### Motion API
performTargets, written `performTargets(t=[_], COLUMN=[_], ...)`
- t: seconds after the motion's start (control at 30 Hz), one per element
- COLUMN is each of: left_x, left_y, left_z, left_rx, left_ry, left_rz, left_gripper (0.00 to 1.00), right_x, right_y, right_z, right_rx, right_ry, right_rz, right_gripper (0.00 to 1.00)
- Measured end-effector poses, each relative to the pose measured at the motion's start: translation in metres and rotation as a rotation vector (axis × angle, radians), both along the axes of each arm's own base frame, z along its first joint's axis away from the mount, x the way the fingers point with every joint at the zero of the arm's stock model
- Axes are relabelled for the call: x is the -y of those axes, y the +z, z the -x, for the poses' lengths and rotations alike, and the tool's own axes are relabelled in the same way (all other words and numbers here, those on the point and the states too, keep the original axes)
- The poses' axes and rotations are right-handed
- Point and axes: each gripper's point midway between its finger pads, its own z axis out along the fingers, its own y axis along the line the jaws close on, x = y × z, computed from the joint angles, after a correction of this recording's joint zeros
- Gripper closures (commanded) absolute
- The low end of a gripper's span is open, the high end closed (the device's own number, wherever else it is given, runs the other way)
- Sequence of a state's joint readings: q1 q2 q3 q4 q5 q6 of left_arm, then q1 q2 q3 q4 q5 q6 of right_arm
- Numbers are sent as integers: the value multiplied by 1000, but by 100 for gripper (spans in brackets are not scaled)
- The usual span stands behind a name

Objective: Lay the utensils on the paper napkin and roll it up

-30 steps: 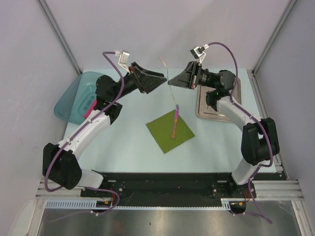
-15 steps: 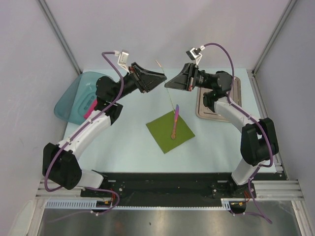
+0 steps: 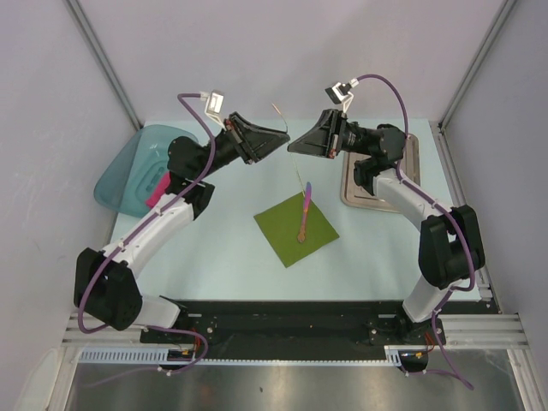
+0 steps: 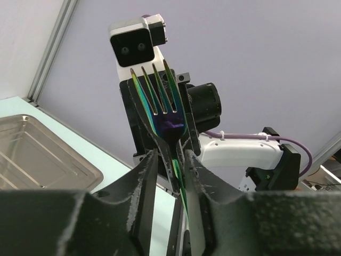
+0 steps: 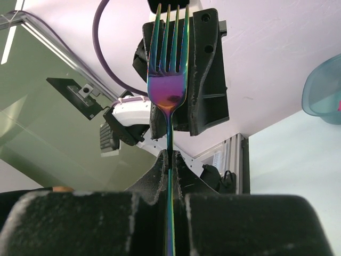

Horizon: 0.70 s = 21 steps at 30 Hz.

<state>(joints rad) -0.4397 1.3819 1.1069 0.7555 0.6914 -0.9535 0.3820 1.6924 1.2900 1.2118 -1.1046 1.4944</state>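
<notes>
Setting: lab robot cell.
Your pale table (image 3: 214,248) is boxed by plain white panels (image 3: 43,171) behind and beside it, aluminium posts (image 3: 103,64) at its far corners, a slotted rail (image 3: 479,325) along its near edge.

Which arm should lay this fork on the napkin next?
Probably left: the right tool is shut on the fork; the left tool is closing on it to take over, gaps showing.

White-black arms (image 3: 163,224), purple cables (image 5: 96,32)
</notes>
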Motion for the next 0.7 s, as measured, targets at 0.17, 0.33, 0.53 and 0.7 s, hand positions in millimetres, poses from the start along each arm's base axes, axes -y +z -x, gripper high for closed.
performTargets(t=[0.17, 0.33, 0.53, 0.7], left_x=[0, 1, 2, 6], left_y=[3, 5, -7, -45], left_z=[2, 4, 1, -17], left_rx=[-1, -7, -44, -175], left_ry=[-9, -18, 3, 86], left_rz=[13, 22, -23, -193], left_gripper=[93, 100, 100, 100], right_x=[0, 1, 22, 86], right_y=[1, 0, -11, -45], right_z=[0, -1, -30, -90], right_rx=[-1, -1, -32, -103], right_ry=[1, -4, -89, -337], right_rz=[-2, 0, 33, 141], right_gripper=[100, 51, 6, 0])
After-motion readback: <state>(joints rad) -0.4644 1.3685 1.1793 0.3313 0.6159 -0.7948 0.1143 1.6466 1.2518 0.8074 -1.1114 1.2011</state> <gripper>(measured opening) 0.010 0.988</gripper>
